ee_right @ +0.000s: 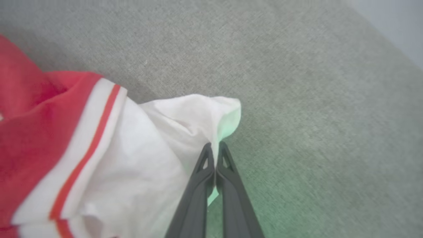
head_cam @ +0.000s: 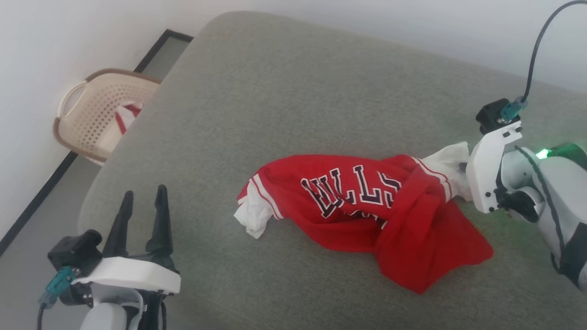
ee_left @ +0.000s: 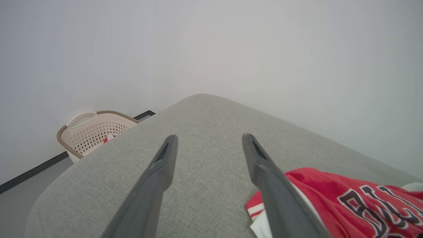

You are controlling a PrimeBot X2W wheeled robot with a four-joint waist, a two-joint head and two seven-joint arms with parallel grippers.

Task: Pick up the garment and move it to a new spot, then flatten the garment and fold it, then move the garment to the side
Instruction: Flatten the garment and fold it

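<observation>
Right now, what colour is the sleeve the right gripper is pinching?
The sleeve is white, with red-striped trim; clearest in the right wrist view.

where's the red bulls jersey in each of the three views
head view: jersey lies crumpled just right of centre on the grey cushion.
left wrist view: lower right corner.
right wrist view: left half, its white sleeve pinched in the right hand.
shared landmark: the grey cushion under it.
</observation>
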